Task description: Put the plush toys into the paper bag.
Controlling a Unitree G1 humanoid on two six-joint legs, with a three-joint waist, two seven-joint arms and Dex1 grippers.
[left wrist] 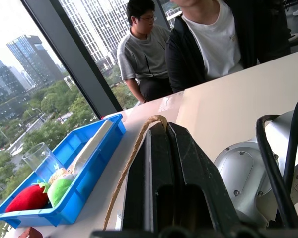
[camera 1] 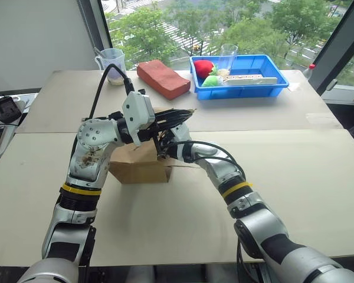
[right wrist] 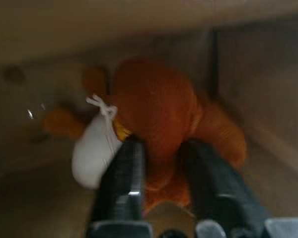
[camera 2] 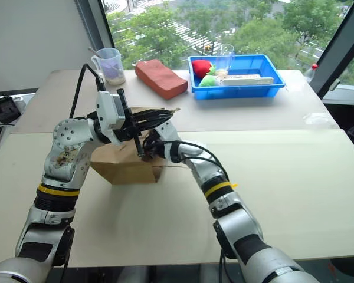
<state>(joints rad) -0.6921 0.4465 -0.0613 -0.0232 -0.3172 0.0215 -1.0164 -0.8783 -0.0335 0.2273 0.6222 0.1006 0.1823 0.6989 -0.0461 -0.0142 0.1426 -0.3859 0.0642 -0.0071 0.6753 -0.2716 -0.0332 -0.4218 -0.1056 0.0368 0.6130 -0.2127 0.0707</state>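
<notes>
We see the paper bag (camera 1: pixel 140 167) lying on its side near the middle of the table (camera 1: pixel 295 177), with its open mouth turned to the right. Our left gripper (left wrist: pixel 166 144) is pressed together on a thin tan handle (left wrist: pixel 134 148) of the bag, and it holds the upper edge of the mouth lifted. In the left wrist view the loop of this handle comes out between the two black fingers (left wrist: pixel 188 163).

Our right gripper (right wrist: pixel 164 163) reaches into the mouth of the bag from the right side. In the right wrist view we look inside the bag: the orange-brown plush toy (right wrist: pixel 159 104) lies on the brown paper, and the white plush toy (right wrist: pixel 92 151) lies touching it on one side. The two fingers of the right gripper stand partly apart, one on each side of the lower part of the orange-brown toy. We cannot tell if they press on it or are only beside it.

At the far side of the table stands a blue tray (camera 1: pixel 265 88) with a red toy (camera 1: pixel 203 68) and a green toy (camera 1: pixel 212 81) inside. Left of the tray lies a reddish-brown block (camera 1: pixel 162 78), and further left stands a measuring cup (camera 1: pixel 111 62). Two persons (left wrist: pixel 208 39) are behind the table in the left wrist view.
</notes>
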